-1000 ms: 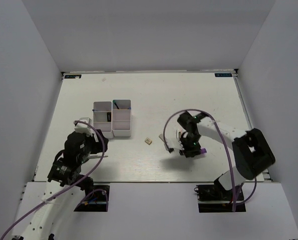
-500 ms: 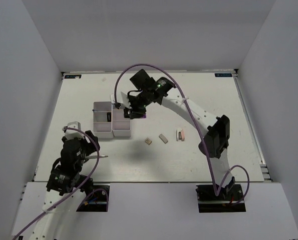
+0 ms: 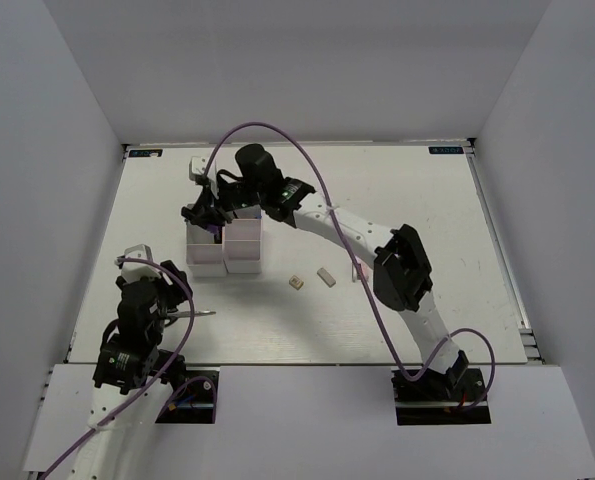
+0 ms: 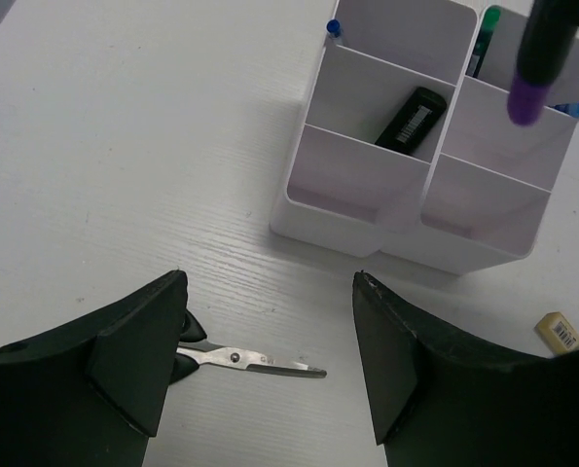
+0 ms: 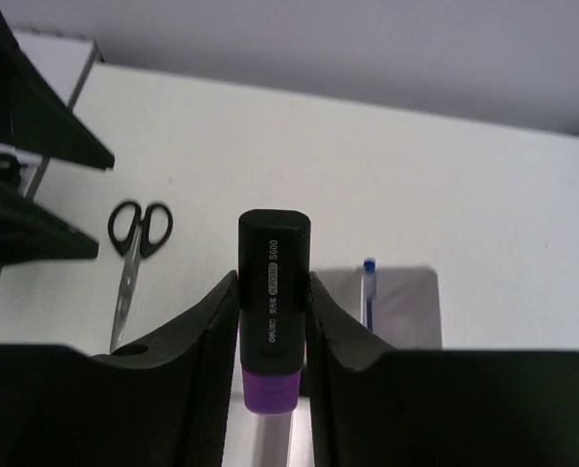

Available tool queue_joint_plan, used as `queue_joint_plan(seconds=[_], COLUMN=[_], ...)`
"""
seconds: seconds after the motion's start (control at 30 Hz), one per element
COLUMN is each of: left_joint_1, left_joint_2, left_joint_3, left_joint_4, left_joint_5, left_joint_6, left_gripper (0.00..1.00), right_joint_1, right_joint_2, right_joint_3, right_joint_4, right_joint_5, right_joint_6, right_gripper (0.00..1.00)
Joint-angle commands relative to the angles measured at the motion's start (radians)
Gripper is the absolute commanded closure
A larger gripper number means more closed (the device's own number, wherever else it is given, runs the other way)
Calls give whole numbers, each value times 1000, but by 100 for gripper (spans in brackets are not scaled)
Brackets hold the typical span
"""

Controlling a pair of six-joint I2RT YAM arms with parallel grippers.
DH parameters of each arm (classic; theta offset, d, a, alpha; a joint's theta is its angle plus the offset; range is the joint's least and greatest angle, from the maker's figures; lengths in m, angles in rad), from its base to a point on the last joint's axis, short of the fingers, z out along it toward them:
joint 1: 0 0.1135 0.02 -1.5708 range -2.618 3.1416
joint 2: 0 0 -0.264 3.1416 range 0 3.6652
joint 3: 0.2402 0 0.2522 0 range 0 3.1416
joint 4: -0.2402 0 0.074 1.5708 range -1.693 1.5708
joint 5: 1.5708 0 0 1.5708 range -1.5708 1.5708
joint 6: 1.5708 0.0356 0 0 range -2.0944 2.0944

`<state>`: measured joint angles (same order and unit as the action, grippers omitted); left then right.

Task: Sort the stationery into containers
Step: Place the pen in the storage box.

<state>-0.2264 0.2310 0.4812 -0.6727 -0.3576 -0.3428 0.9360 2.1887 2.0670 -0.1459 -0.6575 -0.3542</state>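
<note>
My right gripper (image 5: pixel 272 309) is shut on the purple-black marker (image 5: pixel 272 255), which points purple end down over the containers (image 3: pixel 243 266). From above, that gripper (image 3: pixel 209 214) hangs over the block's back left bins. The left wrist view shows the marker (image 4: pixel 540 60) above the containers (image 4: pixel 347 220), with a green-black highlighter (image 4: pixel 485 37) and a black item (image 4: pixel 412 119) inside. A blue pen (image 5: pixel 368 290) stands in one bin. The black-handled scissors (image 4: pixel 242 359) lie flat in front of the block, and my left gripper (image 4: pixel 270 292) is open above them. Its left finger hides their handles.
Two beige erasers (image 3: pixel 296 283) (image 3: pixel 326 277) lie right of the containers, and one shows as a beige eraser (image 4: pixel 560 331) in the left wrist view. My right arm (image 3: pixel 337 222) stretches across the table's middle. White walls (image 3: pixel 57 200) enclose the table.
The right arm has swung from the table's right middle to above the containers, carrying the marker. The left arm has drawn back slightly and its jaws have narrowed a little.
</note>
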Motion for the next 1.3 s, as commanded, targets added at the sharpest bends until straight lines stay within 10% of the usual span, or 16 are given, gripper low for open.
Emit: queue_joint_plan(seconds=[0.0, 0.93, 1.27], left_joint_1=[7, 7, 6], left_joint_2=[-15, 7, 22], left_joint_3=[-3, -4, -3], left_joint_4=[7, 5, 7], left_joint_5=[-23, -4, 12], left_joint_6=[-10, -9, -9], left_gripper=[22, 23, 23], right_joint_1=[-3, -19, -25], right_joint_2=[52, 230, 207], right_joint_3=[45, 1, -38], right_joint_4=[307, 502, 494], right_joint_5=[-68, -42, -44], right_joint_6=[181, 118, 74], right_gripper=[100, 100, 59])
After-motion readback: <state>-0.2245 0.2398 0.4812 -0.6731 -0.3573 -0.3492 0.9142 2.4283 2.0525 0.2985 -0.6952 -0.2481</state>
